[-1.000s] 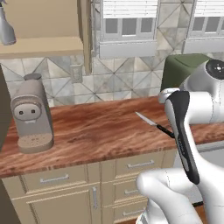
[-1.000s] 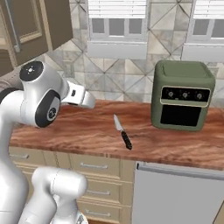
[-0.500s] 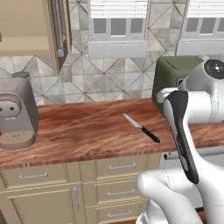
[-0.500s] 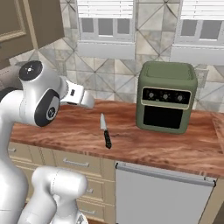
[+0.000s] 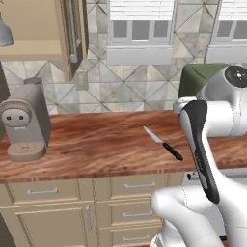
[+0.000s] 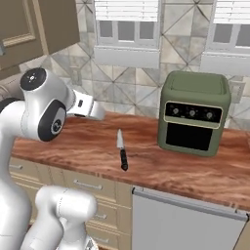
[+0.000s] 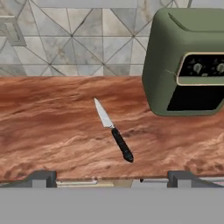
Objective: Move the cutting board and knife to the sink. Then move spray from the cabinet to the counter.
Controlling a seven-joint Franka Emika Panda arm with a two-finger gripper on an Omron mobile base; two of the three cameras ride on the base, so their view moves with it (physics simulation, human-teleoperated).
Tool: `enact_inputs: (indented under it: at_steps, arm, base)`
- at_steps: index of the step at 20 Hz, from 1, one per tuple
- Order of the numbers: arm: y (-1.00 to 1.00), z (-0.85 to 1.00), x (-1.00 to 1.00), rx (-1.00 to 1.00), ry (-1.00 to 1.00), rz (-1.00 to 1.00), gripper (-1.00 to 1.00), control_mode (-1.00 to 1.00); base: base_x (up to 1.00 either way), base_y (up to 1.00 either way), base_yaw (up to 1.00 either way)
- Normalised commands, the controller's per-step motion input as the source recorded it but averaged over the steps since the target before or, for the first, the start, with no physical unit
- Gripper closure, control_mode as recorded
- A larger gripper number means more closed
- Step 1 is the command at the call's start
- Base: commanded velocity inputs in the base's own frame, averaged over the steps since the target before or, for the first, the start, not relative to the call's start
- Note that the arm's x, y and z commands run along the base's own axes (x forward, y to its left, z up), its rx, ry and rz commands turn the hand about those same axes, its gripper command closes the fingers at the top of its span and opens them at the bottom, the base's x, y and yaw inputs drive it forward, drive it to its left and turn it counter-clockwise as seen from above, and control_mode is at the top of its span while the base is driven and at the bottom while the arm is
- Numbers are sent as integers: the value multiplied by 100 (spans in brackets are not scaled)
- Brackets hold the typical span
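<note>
Knife handling comes first: the slim kitchen knife with its pointed silver blade and black handle [image 7: 113, 131] lies flat on the long reddish-brown wood-grain counter [image 5: 96, 144], near the front edge and well apart from the boxy olive-green countertop oven [image 6: 194, 117] to its right. It looks light, rigid and thin, so it sits almost flush with the wood and leaves little height for fingers to get under; the blade is likely slick and sharp-edged, while the rounder black handle should give the better purchase, pinched across its width near the middle. The gripper [image 7: 112, 179] hangs back from the counter edge with its two dark tips spread wide and nothing between them. The counter is smooth and level, so the knife may skid or spin if nudged from one side. Beige drawer fronts [image 5: 137, 185] run beneath it, a taupe coffee machine [image 5: 24, 123] stands at the left end, and above that an open light tan wall cabinet [image 5: 43, 48] holds a pale grey spray bottle [image 5: 5, 34] on its shelf. Grey geometric tiles [image 7: 87, 39] and white-framed windows [image 6: 128, 30] back the wall.
</note>
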Motion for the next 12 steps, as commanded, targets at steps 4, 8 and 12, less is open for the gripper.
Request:
enact_inputs:
  at_steps: [4, 8, 12]
  arm:
    - [0, 0, 0, 0, 0, 0, -100, 100]
    - [0, 0, 0, 0, 0, 0, -100, 100]
    - [0, 0, 0, 0, 0, 0, -100, 100]
  base:
    - [57, -24, 23]
    - [82, -8, 17]
    - [44, -9, 6]
